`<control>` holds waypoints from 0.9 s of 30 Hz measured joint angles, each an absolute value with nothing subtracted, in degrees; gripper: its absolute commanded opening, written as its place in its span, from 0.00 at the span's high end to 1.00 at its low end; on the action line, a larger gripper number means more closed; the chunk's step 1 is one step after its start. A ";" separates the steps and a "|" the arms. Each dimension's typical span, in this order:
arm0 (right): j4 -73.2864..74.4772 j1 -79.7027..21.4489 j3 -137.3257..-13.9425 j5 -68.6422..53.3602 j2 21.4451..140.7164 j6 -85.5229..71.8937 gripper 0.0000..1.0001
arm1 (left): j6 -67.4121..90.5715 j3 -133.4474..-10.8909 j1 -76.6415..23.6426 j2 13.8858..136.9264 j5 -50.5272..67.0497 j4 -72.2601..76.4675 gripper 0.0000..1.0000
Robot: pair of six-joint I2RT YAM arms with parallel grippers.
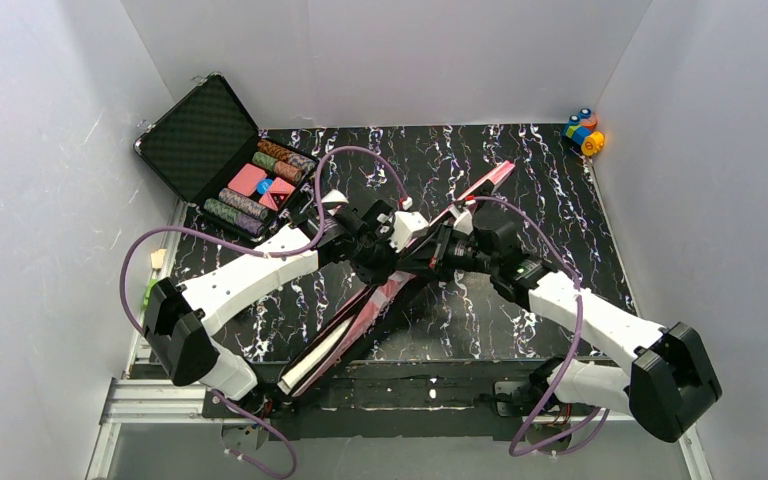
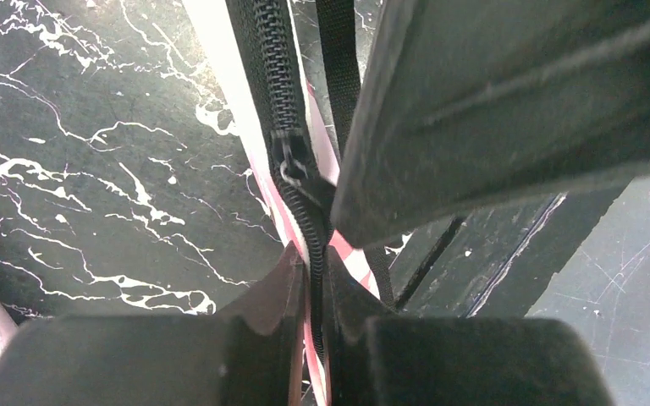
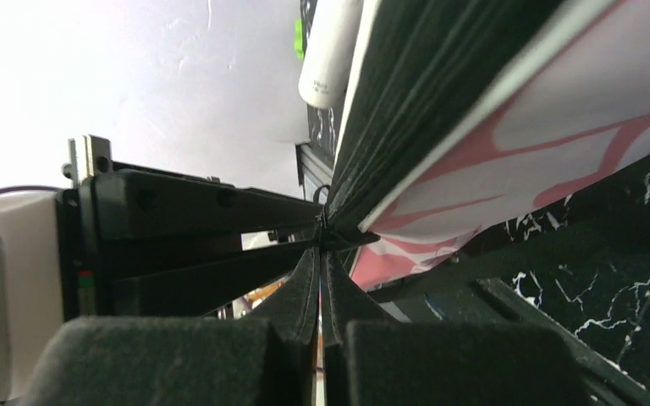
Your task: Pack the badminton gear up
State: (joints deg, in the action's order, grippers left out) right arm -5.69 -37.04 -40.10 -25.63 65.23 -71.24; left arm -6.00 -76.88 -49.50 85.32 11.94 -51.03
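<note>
Black marbled table (image 1: 560, 200), pink bag (image 1: 385, 292) slantwise across its middle.
Light, limp fabric that buckles when pushed, so hold at the zip (image 2: 275, 76): left gripper (image 2: 315, 288) pinches its tape, right gripper (image 3: 322, 254) is pressed together, seemingly on the pull (image 3: 322, 227).

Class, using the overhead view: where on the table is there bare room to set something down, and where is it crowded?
Free: the far strip of table between the poker chip case and the colourful toys; the near patch between the pink bag and the right arm. Crowded: the centre, where left gripper and right gripper pinch the bag's zipper.
</note>
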 measured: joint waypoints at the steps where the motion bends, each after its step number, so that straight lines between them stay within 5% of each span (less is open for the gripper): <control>1: -6.20 -37.95 -40.12 -25.67 65.82 -71.44 0.99 | -6.00 -76.88 -49.45 85.32 11.88 -51.20 1.00; 6: -7.11 -40.60 -40.51 -25.58 67.48 -72.03 0.99 | -6.02 -76.88 -49.32 85.32 11.64 -52.21 1.00; 12: -4.51 -41.43 -41.30 -26.06 67.31 -71.70 0.53 | -6.00 -76.99 -49.08 85.32 11.40 -52.23 1.00; 17: 6.55 -41.23 -46.57 -22.37 61.10 -67.11 0.26 | -4.69 -79.40 -47.64 86.35 12.05 -51.40 1.00; 27: 20.67 -42.41 -56.84 -12.01 56.60 -55.40 0.18 | 3.31 -90.52 -42.37 93.10 12.43 -50.28 1.00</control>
